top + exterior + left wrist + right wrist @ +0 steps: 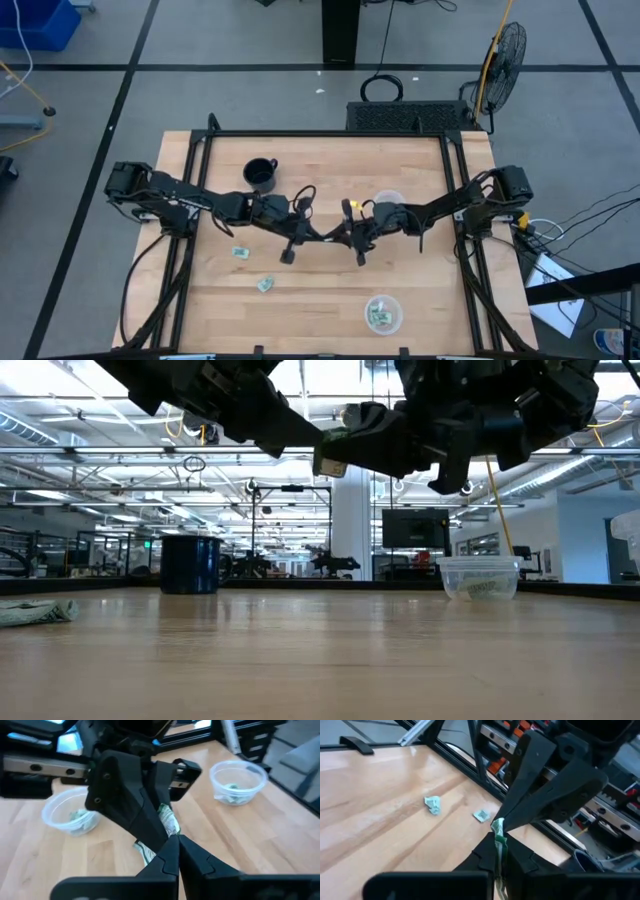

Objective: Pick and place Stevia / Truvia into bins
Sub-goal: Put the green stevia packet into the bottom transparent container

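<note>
Clear bins (237, 779) (70, 813) hold green sachets (231, 787).

Your two arms meet over the middle of the bench (420, 300), the left end effector (289, 255) and right end effector (360, 258) raised above it with one sachet (498, 832) pinched between them. The mug (260, 175) sits toward the far left. One bin (388, 203) stands behind the right arm; the other bin (383, 313) sits near the front edge, right of centre, with sachets inside. Two loose sachets (241, 253) (264, 285) lie on the left half.
</note>
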Controlling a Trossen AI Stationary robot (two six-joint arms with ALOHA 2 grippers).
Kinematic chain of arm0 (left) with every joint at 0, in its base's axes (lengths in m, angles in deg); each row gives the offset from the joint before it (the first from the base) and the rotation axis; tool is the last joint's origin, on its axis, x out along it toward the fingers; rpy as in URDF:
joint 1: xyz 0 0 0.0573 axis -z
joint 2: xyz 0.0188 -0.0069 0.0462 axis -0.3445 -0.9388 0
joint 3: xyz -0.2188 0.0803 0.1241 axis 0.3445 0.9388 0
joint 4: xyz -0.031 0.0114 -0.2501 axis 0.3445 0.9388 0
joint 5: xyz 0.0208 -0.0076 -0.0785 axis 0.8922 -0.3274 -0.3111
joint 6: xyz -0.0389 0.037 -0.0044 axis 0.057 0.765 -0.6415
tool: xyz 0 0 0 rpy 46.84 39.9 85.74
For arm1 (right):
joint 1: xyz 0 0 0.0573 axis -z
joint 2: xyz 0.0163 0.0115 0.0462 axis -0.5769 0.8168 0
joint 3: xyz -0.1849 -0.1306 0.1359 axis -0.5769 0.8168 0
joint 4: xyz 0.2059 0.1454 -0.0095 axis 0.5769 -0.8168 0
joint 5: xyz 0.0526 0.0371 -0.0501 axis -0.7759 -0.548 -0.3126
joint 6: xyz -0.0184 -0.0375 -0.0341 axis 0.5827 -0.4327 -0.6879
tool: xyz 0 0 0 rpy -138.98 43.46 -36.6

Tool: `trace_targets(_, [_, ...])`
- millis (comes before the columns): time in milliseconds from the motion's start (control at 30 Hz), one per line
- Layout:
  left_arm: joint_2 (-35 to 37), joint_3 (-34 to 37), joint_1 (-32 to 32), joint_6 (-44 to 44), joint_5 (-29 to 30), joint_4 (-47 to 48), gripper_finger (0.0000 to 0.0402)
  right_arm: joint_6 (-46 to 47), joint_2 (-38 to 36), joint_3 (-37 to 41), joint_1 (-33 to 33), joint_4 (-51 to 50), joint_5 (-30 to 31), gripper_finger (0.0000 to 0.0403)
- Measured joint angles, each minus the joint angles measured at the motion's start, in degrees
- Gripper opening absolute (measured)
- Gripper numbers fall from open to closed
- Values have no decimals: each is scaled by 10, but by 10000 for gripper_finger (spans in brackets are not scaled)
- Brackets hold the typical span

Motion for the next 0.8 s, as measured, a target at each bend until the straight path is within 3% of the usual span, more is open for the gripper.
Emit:
trace_targets(200, [0, 0, -2, 2, 43, 3, 42, 12, 0, 0, -2, -31, 39, 4])
trace_targets(367, [0, -1, -1, 2, 131, 13, 81, 23, 0, 0, -8, -65, 49, 3])
trace_targets(500, [0, -1, -5, 2, 197, 42, 115, 17, -7, 0, -42, -90, 138, 3])
trace_targets(667, [0, 0, -7, -15, 213, 72, 137, 68, -70, -15, -119, -293, 240, 1])
trace_targets(800, [0, -1, -8, -13, 213, 81, 135, 207, -144, -68, -195, -446, 249, 1])
